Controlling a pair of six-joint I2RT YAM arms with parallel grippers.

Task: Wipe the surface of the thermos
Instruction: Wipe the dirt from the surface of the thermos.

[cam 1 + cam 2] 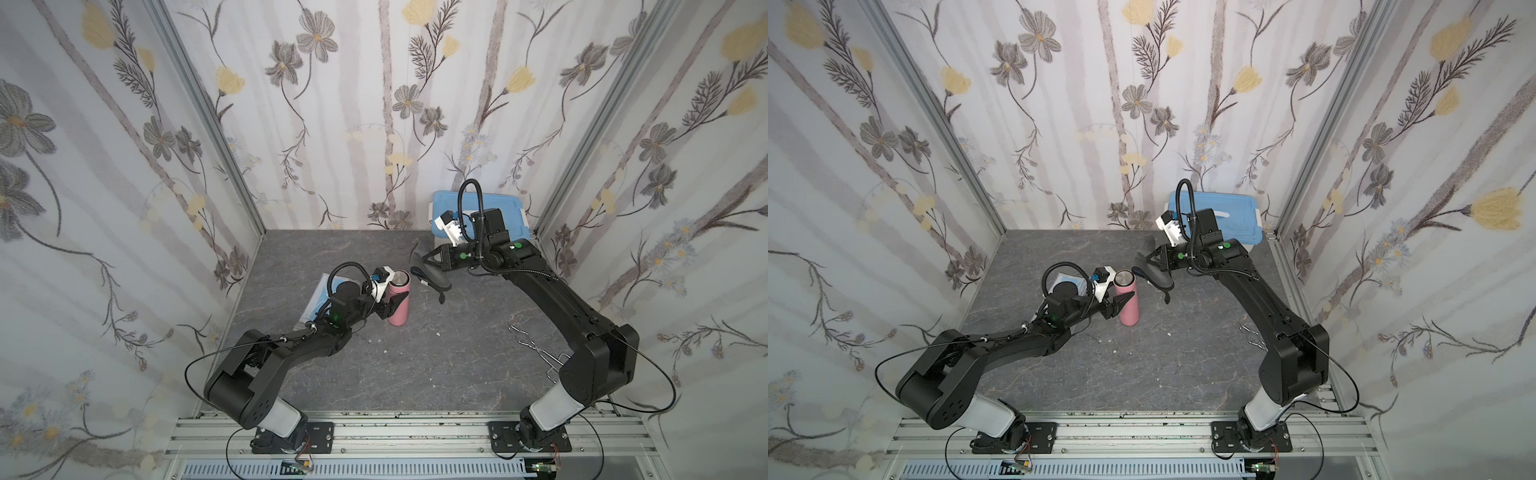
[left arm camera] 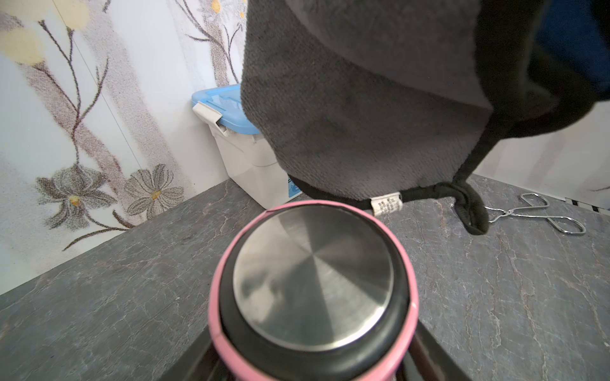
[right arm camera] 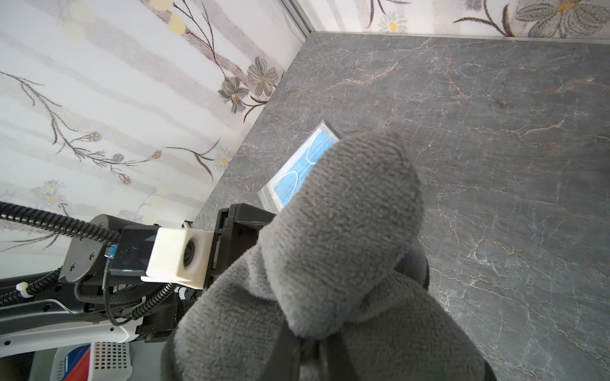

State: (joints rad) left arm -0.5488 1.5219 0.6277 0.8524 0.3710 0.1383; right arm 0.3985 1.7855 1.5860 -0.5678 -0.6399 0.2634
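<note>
Brushed-silver, the round metal cap [image 2: 313, 277] of the slim pink cylindrical thermos [image 1: 399, 303] fills the left wrist view, so the bottle sits right at that arm. It stands upright on the grey marbled bench [image 1: 436, 374], close to its centre. The left gripper [image 1: 394, 305] has its jaws on either side of the pink body and seems clamped on it, though the actual contact is hard to make out. The right gripper [image 1: 426, 261] is shut on a dark grey fleecy cloth [image 1: 430, 279], which hangs at the thermos's 1 o'clock, near the cap but apparently not touching. By my reading, the bracing step is in hand and wiping is not yet begun. Next, the cloth needs bringing against the pink wall and stroking along it while the left gripper steadies the bottle.
</note>
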